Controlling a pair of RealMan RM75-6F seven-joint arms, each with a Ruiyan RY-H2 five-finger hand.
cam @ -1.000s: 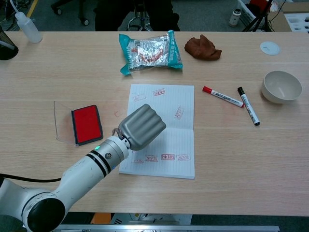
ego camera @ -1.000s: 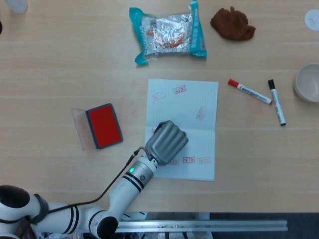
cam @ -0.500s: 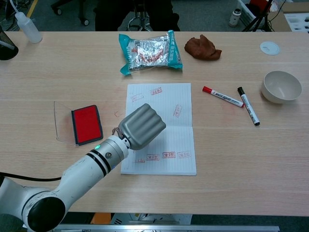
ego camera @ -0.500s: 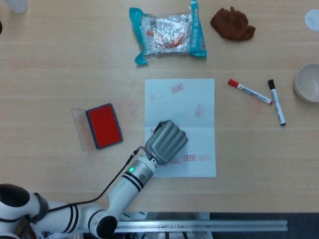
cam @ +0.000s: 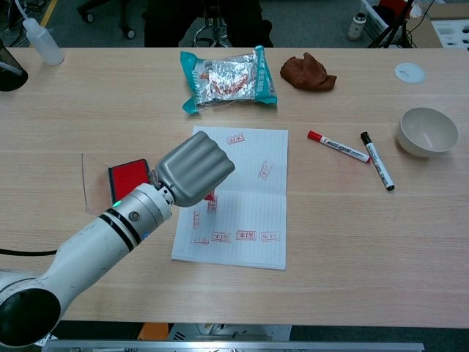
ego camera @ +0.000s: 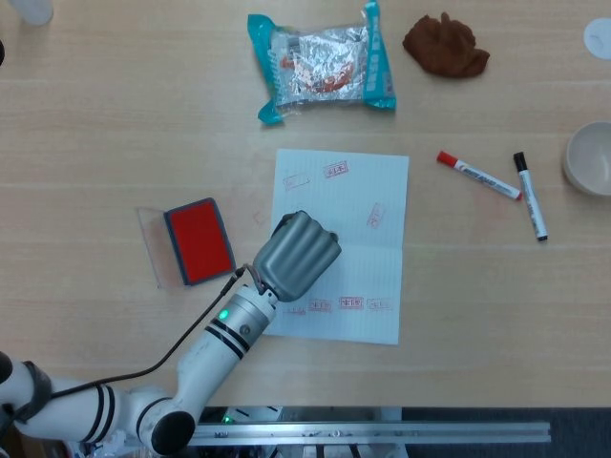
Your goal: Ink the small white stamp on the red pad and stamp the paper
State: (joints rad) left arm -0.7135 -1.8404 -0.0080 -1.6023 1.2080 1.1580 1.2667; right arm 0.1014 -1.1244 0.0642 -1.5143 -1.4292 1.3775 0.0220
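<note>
My left hand (ego camera: 296, 256) (cam: 194, 167) is curled into a fist over the left half of the white paper (ego camera: 368, 272) (cam: 253, 213), which bears several red stamp marks. The small white stamp is almost wholly hidden inside the fist; in the chest view only a small red tip (cam: 209, 196) pokes out beneath the fingers, just above the sheet. The red ink pad (ego camera: 199, 240) (cam: 126, 180) lies open to the left of the paper, close beside the hand. My right hand shows in neither view.
The pad's clear lid (ego camera: 148, 246) lies at its left. At the back are a teal snack pack (ego camera: 325, 62) and a brown cloth (ego camera: 445, 45). A red marker (ego camera: 479, 175), a black marker (ego camera: 531, 196) and a white bowl (cam: 427, 132) lie to the right.
My left hand has risen off the paper and moved left toward the ink pad. The paper has slid and turned slightly to the left.
</note>
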